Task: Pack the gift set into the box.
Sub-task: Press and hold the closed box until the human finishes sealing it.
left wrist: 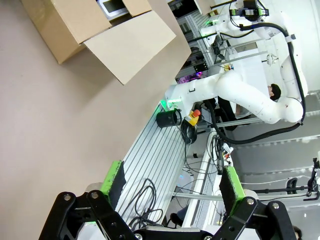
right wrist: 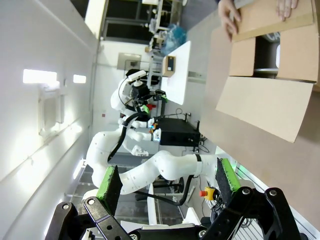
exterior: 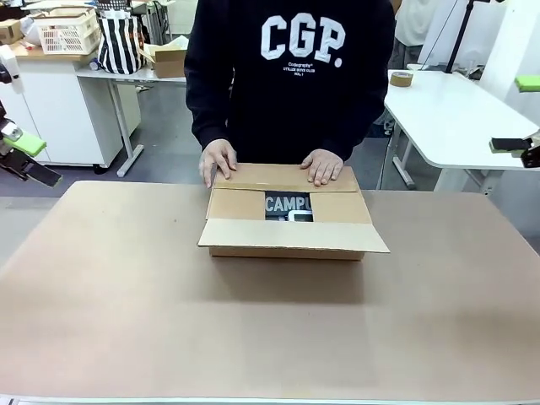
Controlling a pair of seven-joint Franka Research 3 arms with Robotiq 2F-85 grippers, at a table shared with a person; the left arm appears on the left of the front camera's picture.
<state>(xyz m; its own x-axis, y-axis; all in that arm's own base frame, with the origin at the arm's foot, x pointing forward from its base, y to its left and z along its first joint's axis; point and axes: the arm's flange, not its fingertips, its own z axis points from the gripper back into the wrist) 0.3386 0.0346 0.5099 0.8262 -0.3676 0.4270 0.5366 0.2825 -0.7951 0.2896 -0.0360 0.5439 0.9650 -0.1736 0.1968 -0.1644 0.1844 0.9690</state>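
One box (exterior: 287,240) at mid-surface (exterior: 126,304), far flap pressed down by person's hands (exterior: 218,160); grey pouch (exterior: 287,204) seen inside. Carton judged light and stiff, flaps bendable; best taken at flap edge. Left claw (left wrist: 172,180) and right claw (right wrist: 167,177) spread apart, empty, well apart from box.

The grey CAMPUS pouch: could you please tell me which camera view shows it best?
The front view: the pouch lies in the box, its white lettering readable through the gap between the flaps. The right wrist view gives a dark gap, too dim to tell; the left wrist view catches the box's corner and a white item.
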